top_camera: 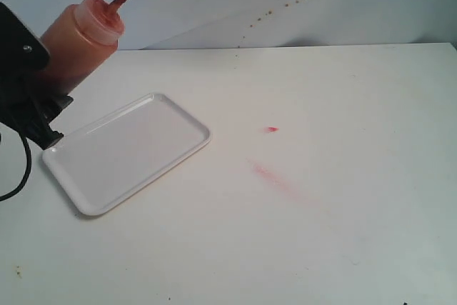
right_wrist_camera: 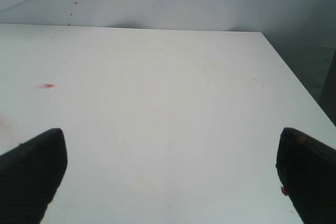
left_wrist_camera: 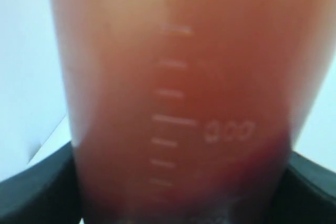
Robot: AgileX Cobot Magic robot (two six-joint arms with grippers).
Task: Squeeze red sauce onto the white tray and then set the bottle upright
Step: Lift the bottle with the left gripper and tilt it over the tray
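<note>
Right gripper (right_wrist_camera: 168, 182) is hanging wide open and empty over the table (top_camera: 343, 233). White tray (top_camera: 128, 151) lies on its left side, and I've got the left gripper (top_camera: 36, 101) clamped on the bottle (top_camera: 78, 41), tilted nozzle-up by the tray's left end. Tiny red sauce (top_camera: 271, 129) drop sits right of the tray.

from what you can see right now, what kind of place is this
Probably a robot test bench, not a kitchen: a plain white table, a white backdrop flecked with red spatter, and only a white tray and a sauce bottle as props.
</note>
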